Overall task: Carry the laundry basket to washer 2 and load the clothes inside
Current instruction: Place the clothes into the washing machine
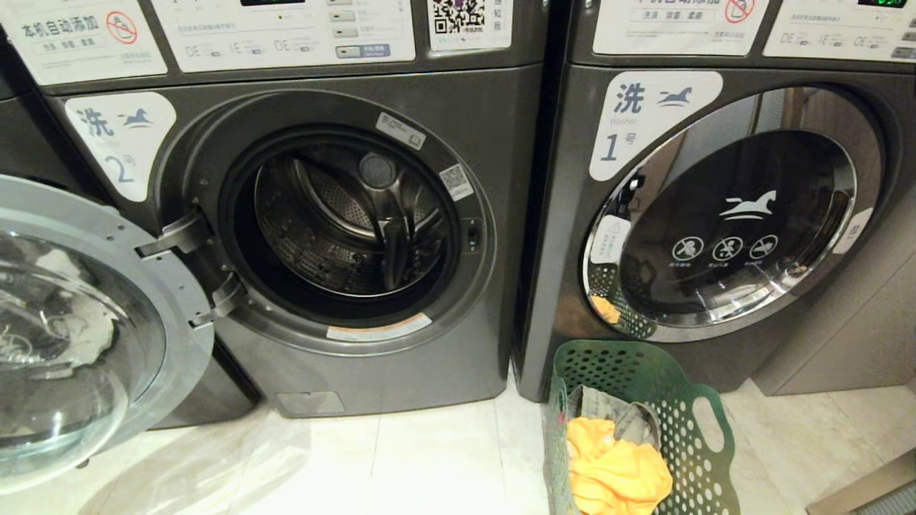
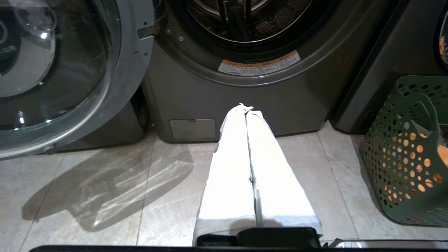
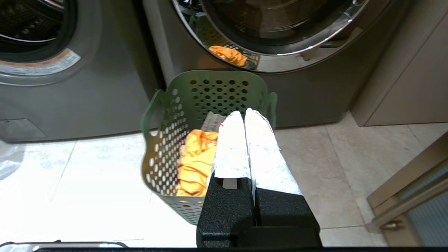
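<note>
Left gripper [image 2: 247,109] jaws clenched flat together, holding nothing, white-wrapped fingers [image 2: 231,164] hanging over the tiled floor [image 2: 105,210] just in front of washer 2 [image 2: 245,94]. Right gripper [image 3: 244,113] jaws also clenched on nothing, poised over the near rim of the laundry basket [image 3: 164,119]. Neither arm shows in the head view. Basket [image 1: 687,400] is dark green with round holes and oval handle cut-outs, upright on the floor in front of washer 1 [image 1: 565,214], near the seam between the two machines, not in front of washer 2. Clothes are inside the basket: a bright yellow garment [image 1: 615,472] on top, a grey-green denim piece [image 1: 608,408] behind it toward the washers; a pink-red item cannot be made out. Washer 2 [image 1: 494,143] sits to the left of washer 1, white label with numeral 2 [image 1: 122,139] at its upper left, door [image 1: 86,322] swung fully open to the left, glass bowl facing outward. Drum [image 1: 343,214] is visible, metal, perforated, no clothes in it. Washer 1 door [image 1: 737,214] is closed, chrome ring mirroring the basket and yellow garment. A beige cabinet [image 3: 402,70] stands right of washer 1.
</note>
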Tool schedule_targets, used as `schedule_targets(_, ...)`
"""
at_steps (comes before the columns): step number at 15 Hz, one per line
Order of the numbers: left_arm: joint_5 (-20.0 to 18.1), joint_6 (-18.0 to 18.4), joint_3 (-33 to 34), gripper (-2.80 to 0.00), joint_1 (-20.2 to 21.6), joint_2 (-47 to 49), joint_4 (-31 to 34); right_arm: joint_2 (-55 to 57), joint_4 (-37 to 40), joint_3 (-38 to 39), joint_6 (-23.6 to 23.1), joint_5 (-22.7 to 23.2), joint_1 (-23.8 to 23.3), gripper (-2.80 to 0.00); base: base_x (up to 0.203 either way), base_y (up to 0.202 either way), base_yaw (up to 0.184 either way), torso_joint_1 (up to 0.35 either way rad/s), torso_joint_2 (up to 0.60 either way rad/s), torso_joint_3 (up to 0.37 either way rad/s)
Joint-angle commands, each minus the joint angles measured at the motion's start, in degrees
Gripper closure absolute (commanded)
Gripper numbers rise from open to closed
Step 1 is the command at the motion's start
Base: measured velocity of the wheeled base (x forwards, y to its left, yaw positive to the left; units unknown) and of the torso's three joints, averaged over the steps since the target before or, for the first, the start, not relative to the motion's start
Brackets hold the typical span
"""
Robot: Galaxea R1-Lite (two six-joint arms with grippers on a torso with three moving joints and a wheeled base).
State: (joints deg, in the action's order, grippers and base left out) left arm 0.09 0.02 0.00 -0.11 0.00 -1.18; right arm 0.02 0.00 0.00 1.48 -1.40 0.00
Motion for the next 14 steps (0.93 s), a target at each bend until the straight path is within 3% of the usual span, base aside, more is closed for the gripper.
schedule_targets(1,0.0,-0.09,0.35,0.0,-0.07,0.09,-0.05,0.06,0.0,0.0,0.01,0.0,0.0,0.0,0.0,0.192,-0.001,0.001,0.0,-0.002)
schedule_targets(11,0.01,-0.11,0.35,0.0,-0.02,0.09,-0.05,0.06,0.0,0.0,0.01,0.0,0.0,0.0,0.0,0.194,-0.002,0.002,0.0,0.002)
schedule_targets(14,0.09,-0.11,0.35,0.0,0.02,0.09,-0.05,0.06,0.0,0.0,0.01,0.0,0.0,0.0,0.0,0.067,0.001,0.002,0.0,0.001)
